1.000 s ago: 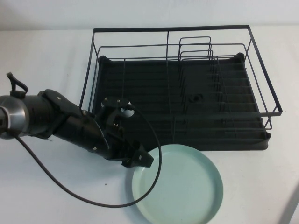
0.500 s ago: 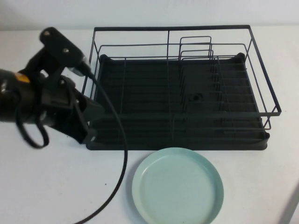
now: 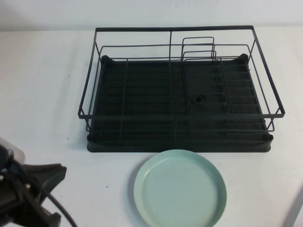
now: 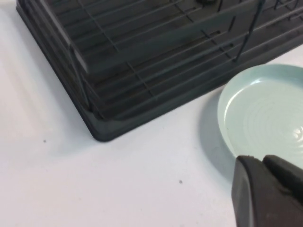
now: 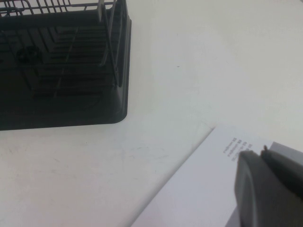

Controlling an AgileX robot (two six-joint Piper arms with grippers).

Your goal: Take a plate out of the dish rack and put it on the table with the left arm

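Observation:
The pale mint-green plate (image 3: 180, 187) lies flat on the white table (image 3: 42, 80), just in front of the black wire dish rack (image 3: 182, 101). The rack holds no plate. The plate (image 4: 265, 113) and the rack's corner (image 4: 137, 66) also show in the left wrist view. My left arm (image 3: 26, 194) sits at the table's near left corner, well left of the plate. My left gripper (image 4: 262, 161) is shut and empty, away from the plate. My right gripper (image 5: 262, 152) is shut and empty, over a white sheet, to the right of the rack (image 5: 61, 71).
A white printed sheet (image 5: 203, 189) lies on the table under my right gripper. Upright wire dividers (image 3: 199, 49) stand at the rack's back right. The left arm's black cable (image 3: 59, 208) trails at the near left edge.
My left arm has let go of the plate's rim and swung away, first up by the rack's left side, then back to the near left corner. The plate stays flat on the table.

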